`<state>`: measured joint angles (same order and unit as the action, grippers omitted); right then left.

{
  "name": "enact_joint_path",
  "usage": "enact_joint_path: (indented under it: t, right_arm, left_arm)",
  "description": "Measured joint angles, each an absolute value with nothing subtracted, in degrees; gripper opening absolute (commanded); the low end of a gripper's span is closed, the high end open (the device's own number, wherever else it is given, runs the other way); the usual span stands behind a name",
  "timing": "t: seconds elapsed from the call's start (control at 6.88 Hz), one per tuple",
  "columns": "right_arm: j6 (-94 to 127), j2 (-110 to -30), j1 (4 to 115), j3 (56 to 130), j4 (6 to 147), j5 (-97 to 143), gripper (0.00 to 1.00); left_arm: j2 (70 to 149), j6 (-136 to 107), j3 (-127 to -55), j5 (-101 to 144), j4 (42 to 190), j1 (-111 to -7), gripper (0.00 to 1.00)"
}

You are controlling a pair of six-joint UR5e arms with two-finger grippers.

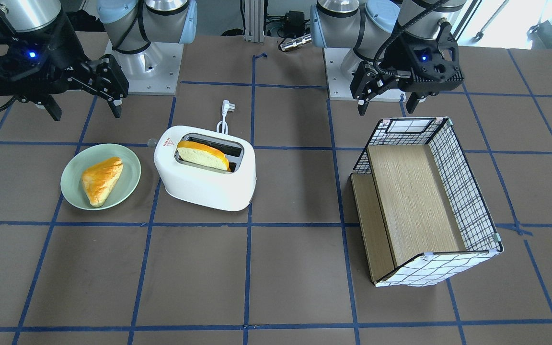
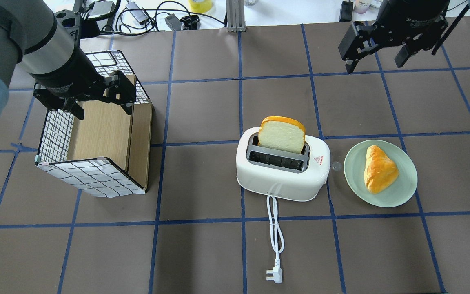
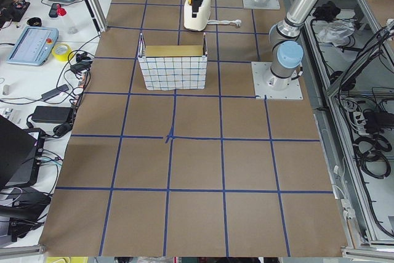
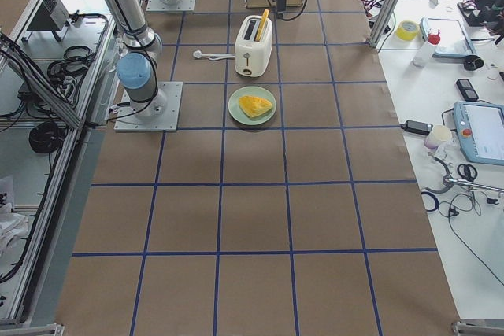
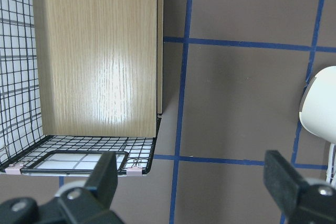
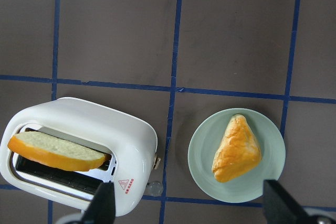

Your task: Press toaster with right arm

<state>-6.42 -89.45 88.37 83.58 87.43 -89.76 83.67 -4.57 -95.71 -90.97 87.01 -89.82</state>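
The toaster (image 2: 282, 175) stands near the middle of the table (image 2: 202, 253), a little to the robot's right. It is white and rounded, with two slots on top. A slice of bread (image 2: 282, 136) stands upright in the slot farther from the robot, its upper part well above the top. The nearer slot holds nothing. A small red triangle (image 2: 318, 158) marks the end of the toaster that faces the plate. The white cord (image 2: 275, 228) runs from the toaster's near side toward the robot and ends in a plug (image 2: 273, 275) lying loose on the table.

Just beside the toaster, on the robot's right, sits a green plate (image 2: 402, 192) with a golden triangular pastry (image 2: 377, 169) on it. A small clear round bit (image 2: 335, 165) lies between toaster and plate.

The right gripper (image 2: 375, 57) hangs high above the table, touching nothing, its fingers spread wide and empty. Its wrist camera looks down on both toaster and plate.

Well apart, on the robot's left, is a wire basket (image 2: 96, 179) with wooden boards inside. The left gripper (image 2: 102, 108) hovers above it, fingers also spread wide and holding nothing.
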Motion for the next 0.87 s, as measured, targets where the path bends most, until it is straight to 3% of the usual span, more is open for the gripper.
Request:
enact_joint_path:
  t: [0.87]
  right_arm:
    - [-6.13, -89.36, 88.1, 83.44, 87.6, -89.23, 1.0]
  left_arm:
    - [83.67, -4.57, -95.71, -90.97, 87.01, -89.82, 1.0]
